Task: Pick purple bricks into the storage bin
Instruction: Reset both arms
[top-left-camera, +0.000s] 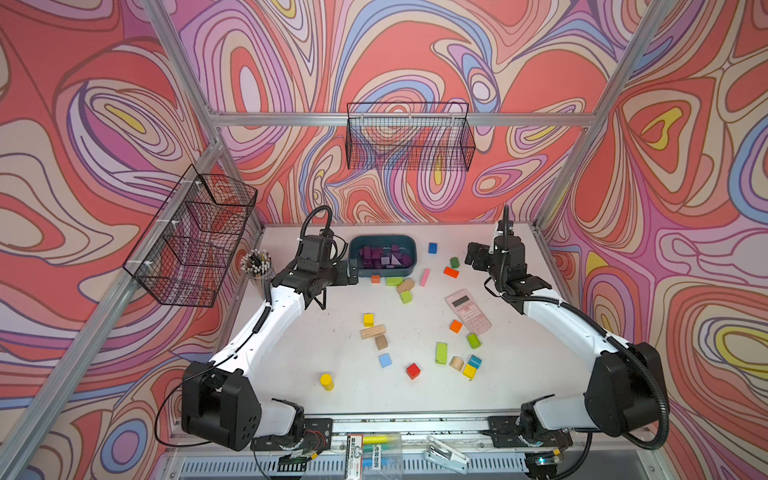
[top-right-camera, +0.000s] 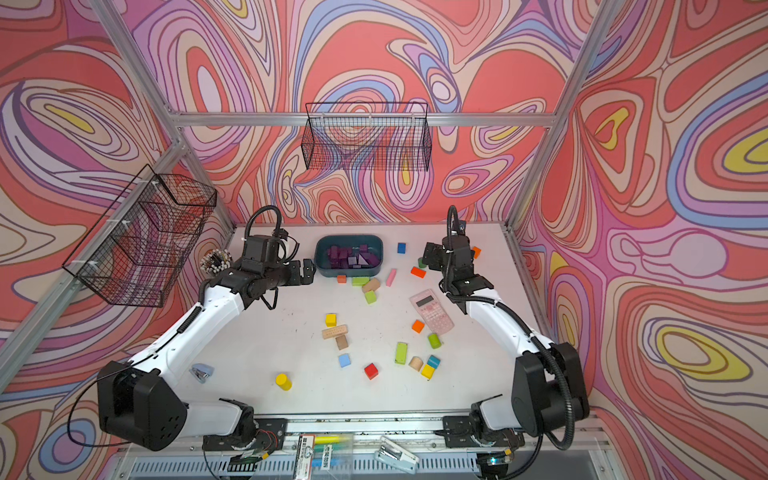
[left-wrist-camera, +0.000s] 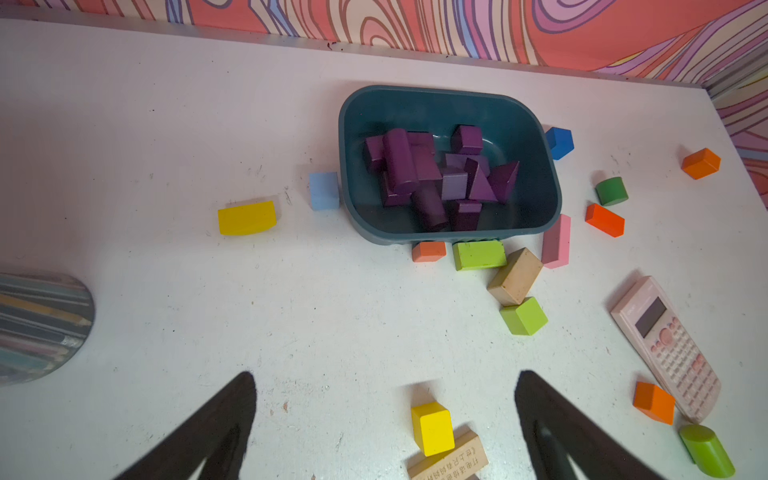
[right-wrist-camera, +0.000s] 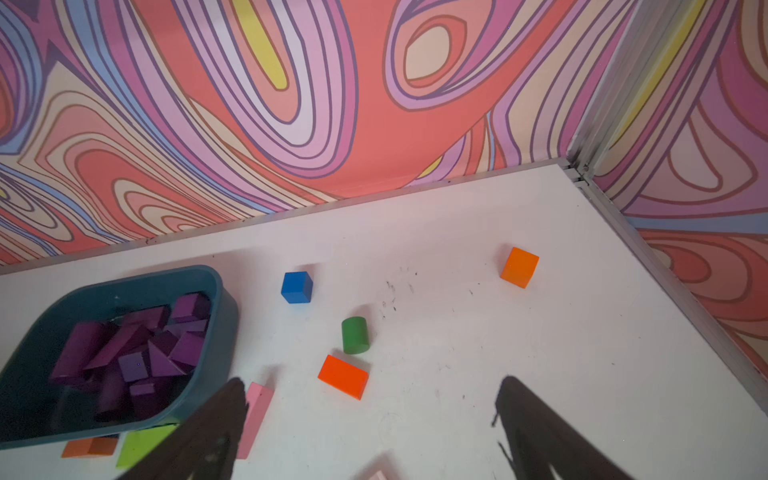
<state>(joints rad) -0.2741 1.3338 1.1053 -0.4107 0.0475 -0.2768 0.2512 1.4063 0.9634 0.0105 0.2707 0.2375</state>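
Purple bricks (left-wrist-camera: 440, 178) all piled inside storage bin (left-wrist-camera: 519, 124) at far side of bench (left-wrist-camera: 166, 166); none seen loose. Left end effector (left-wrist-camera: 384, 376) and right end effector (right-wrist-camera: 372, 380) both spread wide, empty. Likely wrap-up: scan bench once, lift clear, don't nudge bin, skip pink bar (left-wrist-camera: 556, 241).

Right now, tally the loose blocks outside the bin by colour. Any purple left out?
Yellow blocks: 4
Orange blocks: 4
Green blocks, lime and dark: 5
Blue blocks, all shades: 4
Bare wood blocks: 4
Red block: 1
Pink bar: 1
Purple bricks: 0 loose; all in the storage bin
Total loose in view: 23
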